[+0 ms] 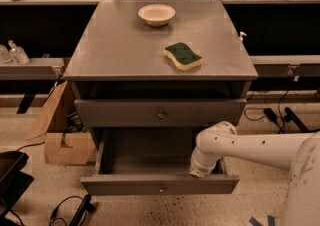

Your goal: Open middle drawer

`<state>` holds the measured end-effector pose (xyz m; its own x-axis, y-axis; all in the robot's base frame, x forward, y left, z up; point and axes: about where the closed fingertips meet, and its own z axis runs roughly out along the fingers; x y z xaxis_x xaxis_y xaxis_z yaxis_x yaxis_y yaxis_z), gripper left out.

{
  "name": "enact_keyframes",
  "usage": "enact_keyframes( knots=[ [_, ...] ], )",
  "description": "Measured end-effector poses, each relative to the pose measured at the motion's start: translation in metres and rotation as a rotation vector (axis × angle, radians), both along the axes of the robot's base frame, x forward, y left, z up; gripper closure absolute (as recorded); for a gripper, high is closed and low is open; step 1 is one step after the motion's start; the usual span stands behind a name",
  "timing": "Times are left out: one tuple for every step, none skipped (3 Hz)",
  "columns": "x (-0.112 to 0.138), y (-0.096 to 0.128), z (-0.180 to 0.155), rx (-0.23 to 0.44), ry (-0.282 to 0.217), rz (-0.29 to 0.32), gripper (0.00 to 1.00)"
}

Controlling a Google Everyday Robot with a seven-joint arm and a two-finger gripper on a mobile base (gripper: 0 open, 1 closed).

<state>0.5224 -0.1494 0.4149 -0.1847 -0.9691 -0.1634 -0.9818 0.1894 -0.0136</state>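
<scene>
The middle drawer (125, 186) is the low grey front with a small round knob (161, 188). It stands pulled out from the cabinet, and its deep grey box shows open and empty behind the front. My white arm comes in from the right and bends down into the right side of this drawer. The gripper (199, 171) is at the arm's tip, just behind the front panel on the drawer's right, and is mostly hidden by the wrist.
Above the open drawer is a taller, wider grey drawer front (125, 112), closed. On the cabinet top (115, 45) lie a white bowl (156, 14) and a green-and-yellow sponge (183, 55). A cardboard box (67, 145) stands on the floor at left, and cables lie at the lower left.
</scene>
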Motion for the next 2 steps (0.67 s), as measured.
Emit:
enact_keyframes(
  knots=[
    [0.0, 0.0, 0.0005, 0.0, 0.0, 0.0, 1.0],
    [0.0, 0.0, 0.001, 0.0, 0.0, 0.0, 1.0]
  ],
)
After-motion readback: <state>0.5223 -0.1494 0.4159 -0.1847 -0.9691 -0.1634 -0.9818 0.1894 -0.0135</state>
